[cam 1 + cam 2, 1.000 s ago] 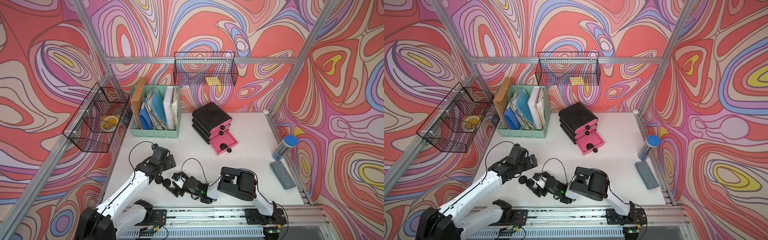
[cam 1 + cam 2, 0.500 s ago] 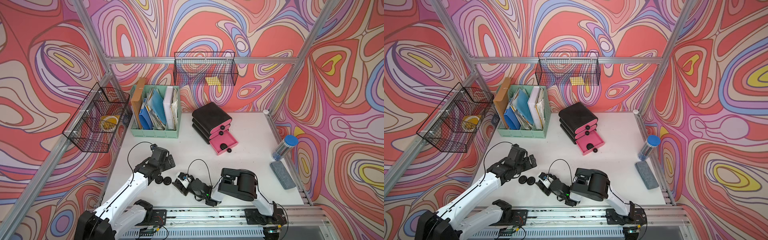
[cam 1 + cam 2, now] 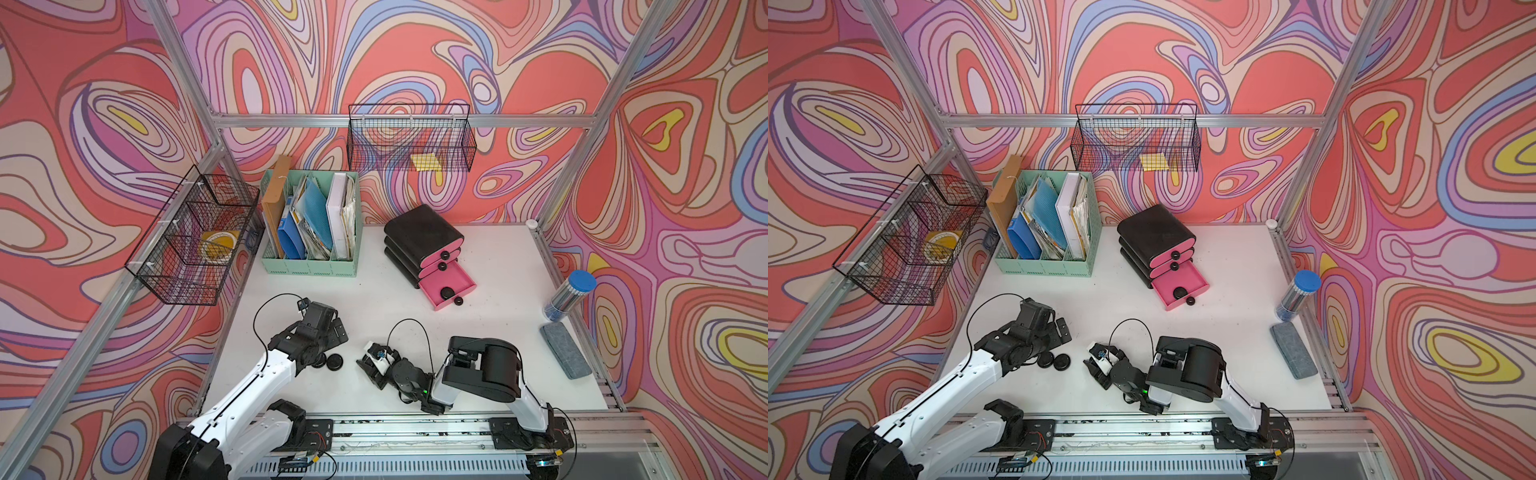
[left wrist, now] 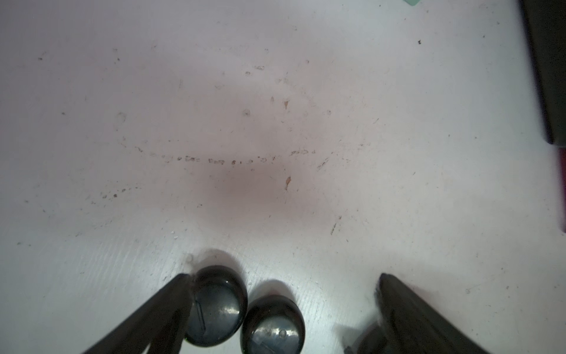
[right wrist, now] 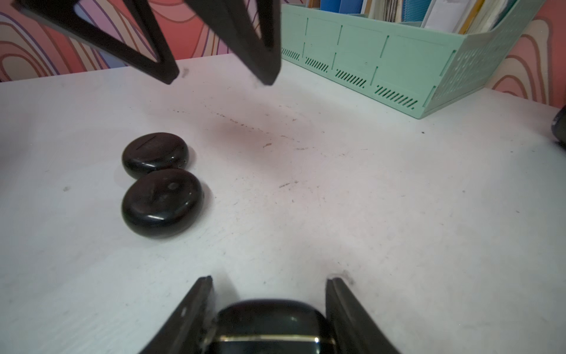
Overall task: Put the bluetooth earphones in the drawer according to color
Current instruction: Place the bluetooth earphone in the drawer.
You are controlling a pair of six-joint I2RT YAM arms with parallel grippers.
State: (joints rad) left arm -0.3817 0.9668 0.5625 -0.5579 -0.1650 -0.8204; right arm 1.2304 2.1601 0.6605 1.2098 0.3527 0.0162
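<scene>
Right gripper [image 5: 271,280] drew back, jaws narrowed onto glossy black pebble-shaped earphone case with gold seam [image 5: 269,325]. Black cabinet with three pink drawer fronts [image 3: 419,232]: bottom open, well apart from fingers [image 5: 346,306]. Left gripper [image 4: 283,275] spread wide, empty, straddling two matching cases [image 5: 162,202]. Likely light, rigid, slick: grip flanks. Held case half cut off.

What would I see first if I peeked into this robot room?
The swirly red, pink and purple walls all around grab you first. At the back of the white table, a black cabinet has its bottom pink drawer pulled out with a black earphone case inside. Up front, the right gripper pinches a second black case, and the left gripper stands open by two more black cases.
</scene>
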